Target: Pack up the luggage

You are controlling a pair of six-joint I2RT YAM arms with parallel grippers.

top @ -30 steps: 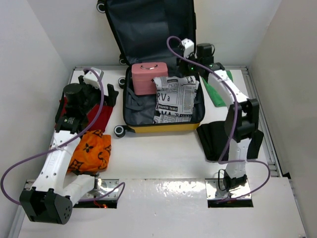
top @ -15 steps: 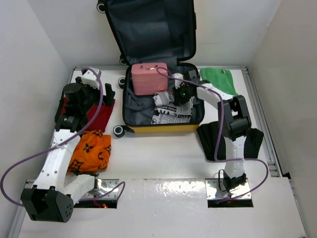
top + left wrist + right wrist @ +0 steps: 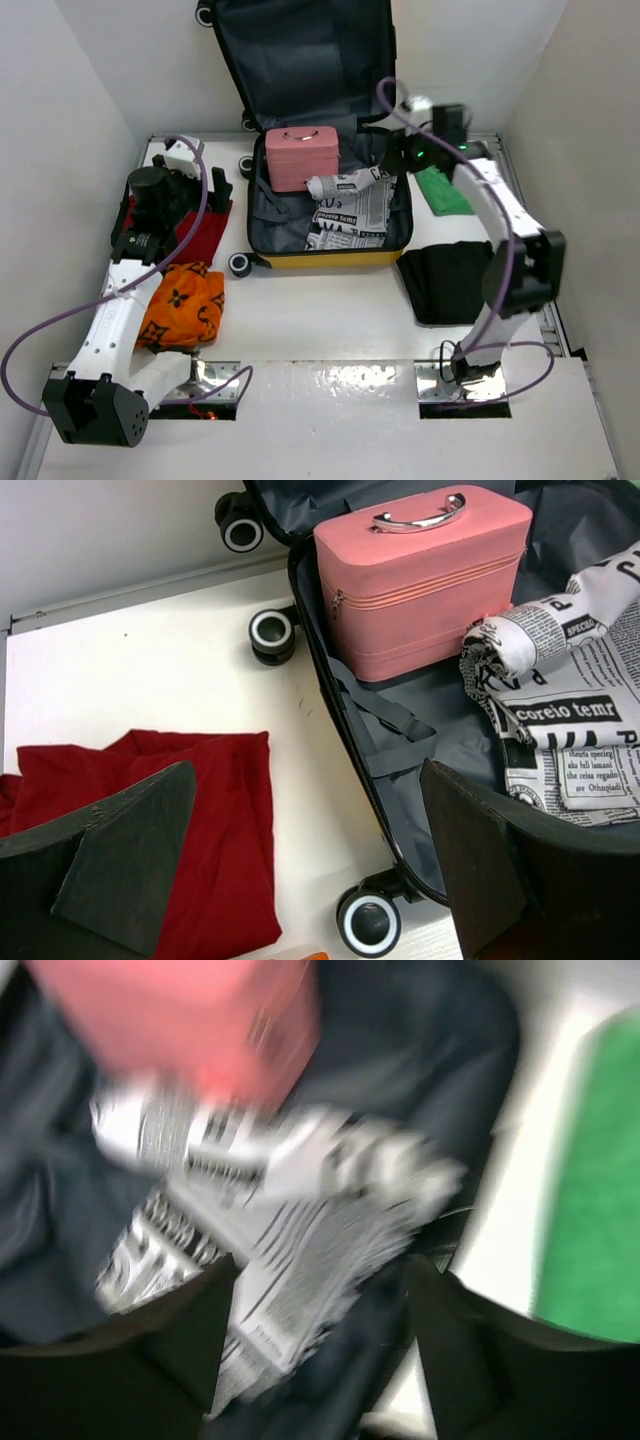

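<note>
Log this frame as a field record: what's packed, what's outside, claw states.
suitcase: yellow, lid open
inside: pink case, newspaper-print cloth
outside left: red cloth, orange cloth
outside right: green cloth, black cloth
left claw: open, empty, left of suitcase
right claw: open, empty, by suitcase's right rim

A pink box-shaped case (image 3: 301, 157) stands upright, with a crumpled newspaper-print cloth (image 3: 350, 215) touching its front right corner. On the white worktop (image 3: 320, 300), a red cloth (image 3: 205, 235) and an orange patterned cloth (image 3: 185, 305) lie at the left. A green cloth (image 3: 443, 190) and a black cloth (image 3: 445, 280) lie at the right.
</note>
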